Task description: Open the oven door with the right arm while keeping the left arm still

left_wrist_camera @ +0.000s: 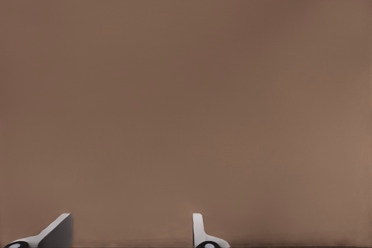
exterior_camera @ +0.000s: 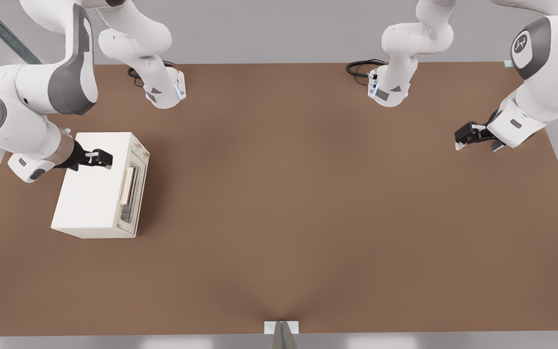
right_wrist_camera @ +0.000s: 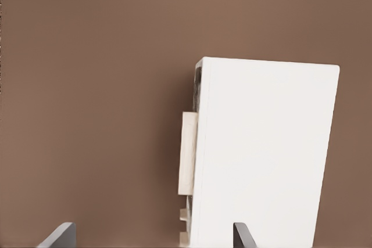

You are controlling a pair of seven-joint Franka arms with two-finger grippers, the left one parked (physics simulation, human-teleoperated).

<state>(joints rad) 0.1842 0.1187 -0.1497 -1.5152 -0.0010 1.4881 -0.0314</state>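
1. A brown table [exterior_camera: 308, 203] fills the scene, seen from above.
2. The oven [exterior_camera: 92, 189], a cream-white box, sits on the table toward the front view's left.
3. The oven door [exterior_camera: 133, 194] is the box's windowed face, turned toward the front view's right. It lies flat against the box, closed. A long pale beige handle [exterior_camera: 127, 185] runs along it.
4. The right arm [exterior_camera: 27, 111], white with grey panels, reaches in from the front view's left edge.
5. Its black gripper [exterior_camera: 106, 159] hangs above the oven's plain top, near the far end of the box. It points toward the door side.
6. The jaws stand wide apart and hold nothing. In the right wrist view the two fingertips [right_wrist_camera: 58, 236] are spread well apart. One lies over the oven top, the other over bare table.
7. The handle lies ahead of the jaws, just beyond the top's edge, not touched by them.
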